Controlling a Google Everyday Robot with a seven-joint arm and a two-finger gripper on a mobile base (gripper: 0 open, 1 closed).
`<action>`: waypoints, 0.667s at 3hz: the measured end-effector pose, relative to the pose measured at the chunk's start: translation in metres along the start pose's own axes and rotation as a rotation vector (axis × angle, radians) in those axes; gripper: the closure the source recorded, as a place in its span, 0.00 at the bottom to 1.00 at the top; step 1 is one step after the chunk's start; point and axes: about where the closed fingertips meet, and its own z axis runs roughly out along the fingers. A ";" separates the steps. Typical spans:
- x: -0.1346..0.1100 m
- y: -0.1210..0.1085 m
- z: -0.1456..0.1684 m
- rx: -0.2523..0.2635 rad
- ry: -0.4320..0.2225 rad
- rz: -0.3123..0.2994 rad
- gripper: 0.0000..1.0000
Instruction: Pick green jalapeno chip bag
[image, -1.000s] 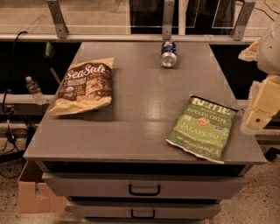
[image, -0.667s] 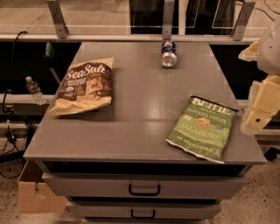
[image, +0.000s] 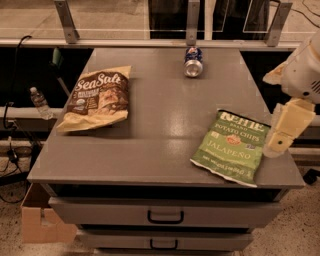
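Only the gripper is shifting between a second ago and now; the gripper is hanging at the right edge of the frame, just beside the table's right side and near the green bag's upper right corner, a little lower than it was; whether it is apart or together I cannot tell; it is gripping nothing; the green bag is lying flat at the lower right of the tabletop, label up, its lower corner reaching the front edge, untouched; so the pick is not yet starting in earnest, I am judging, and the reach over and down onto the bag is still remaining

The brown bag is lying at the upper left of the tabletop, well apart from the green one; the can is lying on its side at the top centre; the two drawers below are sitting closed (contents hidden); the box at the lower left is standing on the floor, its inside not showing; the bottle is standing off the table at the left
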 end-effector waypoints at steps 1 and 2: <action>0.006 -0.010 0.041 -0.050 -0.028 0.030 0.00; 0.008 -0.012 0.070 -0.068 -0.062 0.031 0.00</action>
